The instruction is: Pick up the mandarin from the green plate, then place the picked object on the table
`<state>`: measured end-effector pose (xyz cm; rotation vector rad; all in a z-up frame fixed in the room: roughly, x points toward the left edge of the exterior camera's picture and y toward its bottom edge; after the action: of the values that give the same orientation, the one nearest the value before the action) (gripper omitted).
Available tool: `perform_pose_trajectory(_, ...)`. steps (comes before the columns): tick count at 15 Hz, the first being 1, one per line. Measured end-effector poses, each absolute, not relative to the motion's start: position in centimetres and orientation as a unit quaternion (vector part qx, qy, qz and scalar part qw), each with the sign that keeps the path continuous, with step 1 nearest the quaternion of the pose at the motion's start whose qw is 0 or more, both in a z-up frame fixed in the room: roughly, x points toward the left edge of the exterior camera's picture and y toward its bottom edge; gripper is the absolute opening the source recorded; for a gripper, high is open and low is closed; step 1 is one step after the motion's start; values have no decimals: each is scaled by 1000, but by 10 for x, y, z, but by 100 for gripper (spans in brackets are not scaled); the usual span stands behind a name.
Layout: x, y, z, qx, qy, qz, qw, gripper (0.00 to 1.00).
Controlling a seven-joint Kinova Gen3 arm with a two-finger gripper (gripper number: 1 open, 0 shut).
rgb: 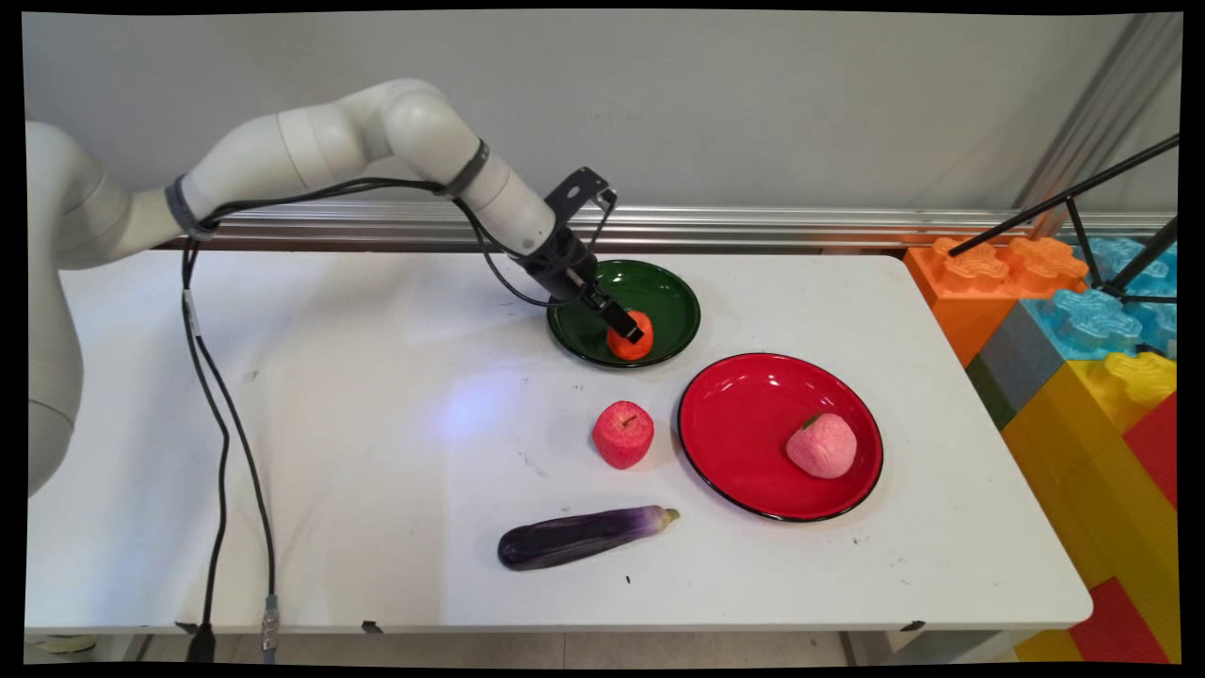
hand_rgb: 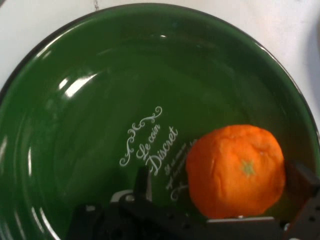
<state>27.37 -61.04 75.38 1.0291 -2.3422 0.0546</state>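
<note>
here gripper [rgb: 629,331] straddles orange [hand_rgb: 235,169], stem-end up, in green plate [hand_rgb: 75,150].

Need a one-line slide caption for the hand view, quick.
Gripper fingers flank an orange in a green plate lettered "Le coin Discret".

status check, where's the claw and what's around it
Claw down in green plate, fingers open either side of orange. Apple, eggplant on table; peach on red plate. Nothing blocking.
</note>
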Motion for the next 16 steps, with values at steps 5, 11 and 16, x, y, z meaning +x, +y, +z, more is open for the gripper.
perform_pose_trajectory(5, 263, -613, 745, 390, -875, 20, 286, 100)
perform_pose_trajectory(11, 259, -613, 746, 394, -874, 22, 282, 0)
perform_pose_trajectory(16, 258, -612, 755, 397, -873, 20, 282, 0)
